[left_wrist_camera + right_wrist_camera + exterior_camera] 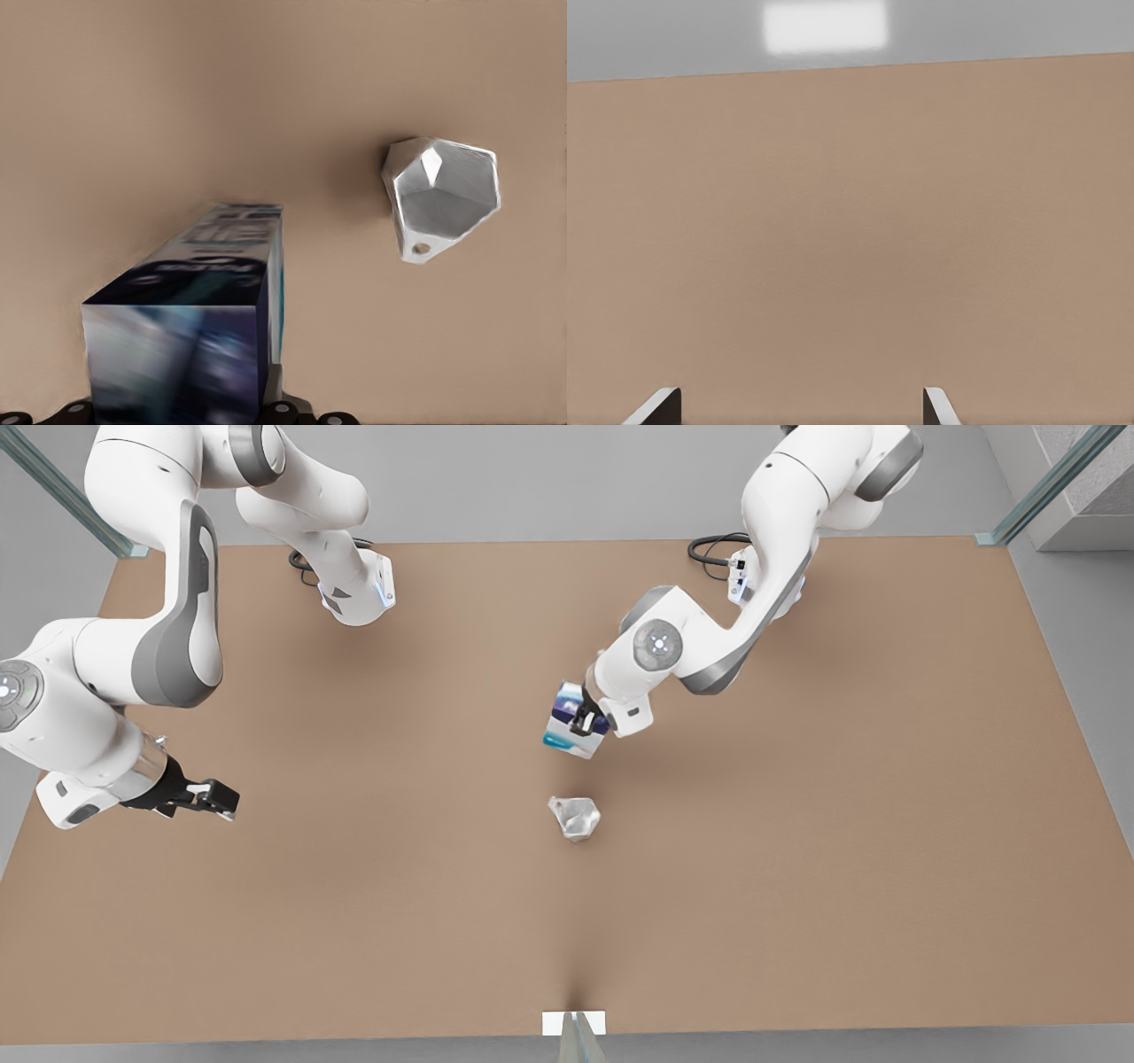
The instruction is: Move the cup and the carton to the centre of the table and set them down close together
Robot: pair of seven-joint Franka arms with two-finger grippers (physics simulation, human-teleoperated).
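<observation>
My left gripper, on the arm at the front view's right, is shut on the carton, a white box with a dark blue-purple panel and teal marks. It holds the carton tilted near the middle of the table. In the left wrist view the carton is close up. The faceted silvery cup rests on the table just past it. The cup lies a short way nearer the front edge than the carton, apart from it. My right gripper waits open at the front view's left, its fingertips wide apart over bare table.
A small white marker sits at the table's front edge. Black cables lie near the far edge by the arm bases. Slanted posts stand at the far corners. Bare brown tabletop spreads around the cup.
</observation>
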